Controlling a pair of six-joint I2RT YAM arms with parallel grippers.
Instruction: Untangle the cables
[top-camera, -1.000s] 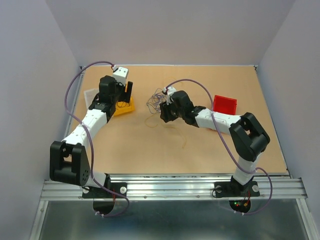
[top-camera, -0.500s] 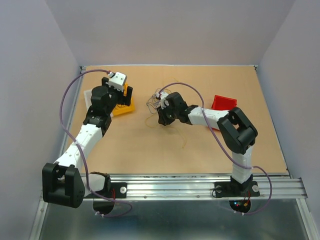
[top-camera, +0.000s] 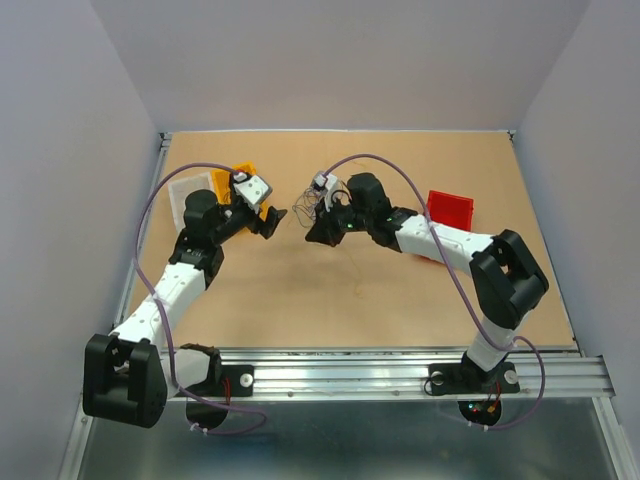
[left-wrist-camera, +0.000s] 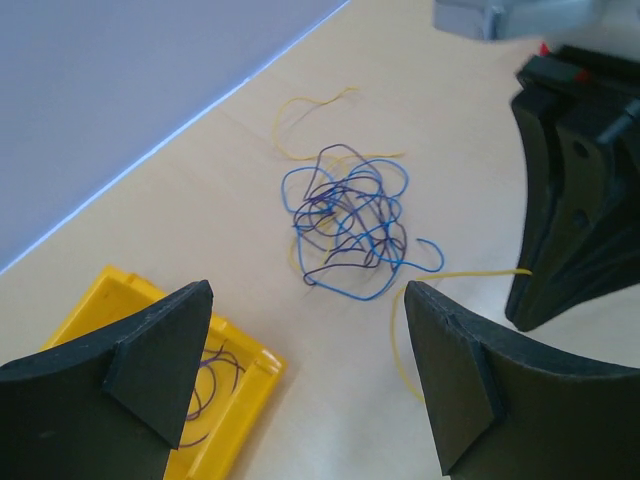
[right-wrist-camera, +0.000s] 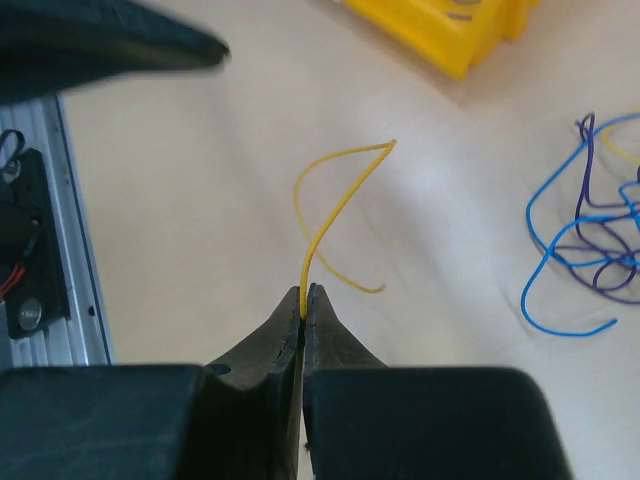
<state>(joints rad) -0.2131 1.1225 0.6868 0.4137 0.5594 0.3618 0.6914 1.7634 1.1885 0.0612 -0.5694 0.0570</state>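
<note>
The cables (left-wrist-camera: 345, 225) lie as a small tangle of thin blue and purple loops on the tan table, also seen in the top view as the cables (top-camera: 322, 200) and at the right edge of the right wrist view as the cables (right-wrist-camera: 590, 260). A thin yellow wire (right-wrist-camera: 330, 210) curls out from the tips of my right gripper (right-wrist-camera: 303, 290), which is shut on it just in front of the tangle. In the left wrist view that yellow wire (left-wrist-camera: 400, 340) runs across to the right gripper's black fingers (left-wrist-camera: 570, 230). My left gripper (left-wrist-camera: 307, 300) hovers open, short of the tangle, holding nothing.
A yellow tray (left-wrist-camera: 230, 400) with a purple wire in it sits under my left gripper; in the top view this yellow tray (top-camera: 228, 180) stands by a clear container (top-camera: 182, 192). A red tray (top-camera: 450, 210) lies behind the right arm.
My right gripper has shut on the yellow wire. My left arm has swung from over the yellow tray toward the tangle and turned to face it.
</note>
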